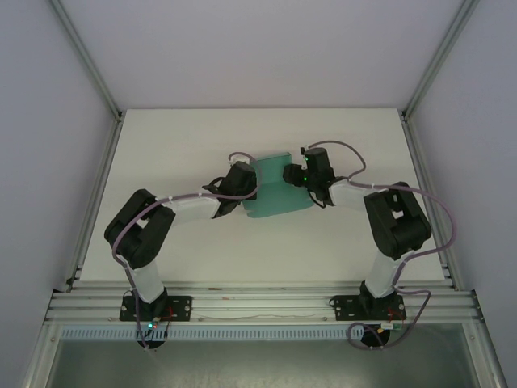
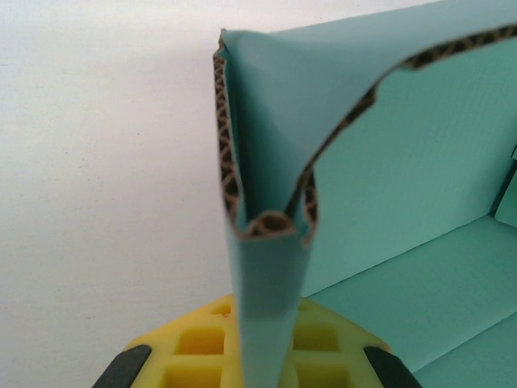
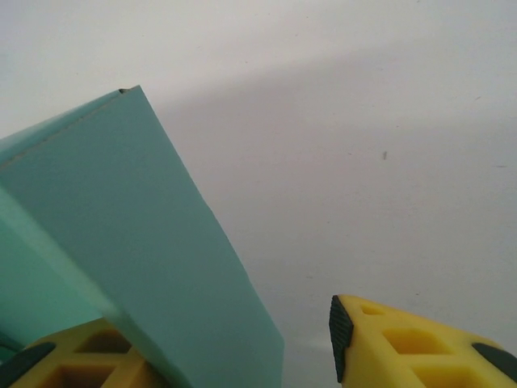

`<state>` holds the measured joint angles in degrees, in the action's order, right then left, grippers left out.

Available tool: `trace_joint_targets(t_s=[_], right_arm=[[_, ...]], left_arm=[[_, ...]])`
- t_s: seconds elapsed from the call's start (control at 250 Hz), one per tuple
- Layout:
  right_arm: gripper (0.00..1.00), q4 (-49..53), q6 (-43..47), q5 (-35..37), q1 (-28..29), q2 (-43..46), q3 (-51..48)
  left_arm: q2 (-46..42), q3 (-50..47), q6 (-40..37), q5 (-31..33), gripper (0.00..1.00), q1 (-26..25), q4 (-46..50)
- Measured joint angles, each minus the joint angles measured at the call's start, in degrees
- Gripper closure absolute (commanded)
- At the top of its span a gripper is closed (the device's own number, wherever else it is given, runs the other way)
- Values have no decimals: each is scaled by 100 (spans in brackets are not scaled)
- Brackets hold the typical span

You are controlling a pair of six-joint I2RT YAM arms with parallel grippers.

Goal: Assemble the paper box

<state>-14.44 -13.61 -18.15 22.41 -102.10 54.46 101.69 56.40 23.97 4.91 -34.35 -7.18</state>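
Paper box: the teal paper box (image 1: pixel 275 198) lay near the middle of the white table (image 1: pixel 161 145), between the two grippers, partly formed, with at least one side raised off its floor.
Left gripper: the left gripper (image 1: pixel 237 179) was at the box's left edge, jaws together and clamped on the folded wall (image 2: pixel 266 162).
Folded wall: in the left wrist view it was a strip of corrugated card doubled over on itself, the brown fluting showing along its cut edge, running down between the yellow fingers (image 2: pixel 194 343).
Why held so: the pinch looked meant to keep the doubled card from springing back open and to anchor the box while the other arm worked.
Right gripper: the right gripper (image 1: pixel 292 174) was at the box's far right corner with its jaws apart.
Side panel: a tilted teal side panel (image 3: pixel 145 242) rose in front of one right-hand finger; the other finger (image 3: pixel 404 343) stood clear of the card, over bare table.
Grip there: nothing was clamped on that side; whether the card touched the near finger could not be told.
Step in hand: probably folding and setting the walls, the left side pinned and the right side free.
Risk: the unpinned panel leaned and could sag back flat.
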Motion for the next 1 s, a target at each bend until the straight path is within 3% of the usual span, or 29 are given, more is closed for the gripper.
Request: trace_joint_targets(t_s=[0.316,0.516,0.644,0.696,0.815,0.999], right_arm=[[53,-52,-813,-852,-146,-374,321],[62,-20,-1375,-868,-131,-398,479],[65,46,-1346,-866,-122,-518,573],[74,120,-1274,-863,-111,-546,595],[80,527,-809,-748,-59,-553,682],[84,835,-232,-450,37,-553,763]], left_arm=[[0,-52,26,4,100,59,2],[0,-55,48,-39,100,59,-42],[0,-57,46,-35,100,59,-33],[0,-59,44,-33,100,59,4],[0,-63,15,-13,100,59,83],[0,-61,-4,-33,100,55,151]])
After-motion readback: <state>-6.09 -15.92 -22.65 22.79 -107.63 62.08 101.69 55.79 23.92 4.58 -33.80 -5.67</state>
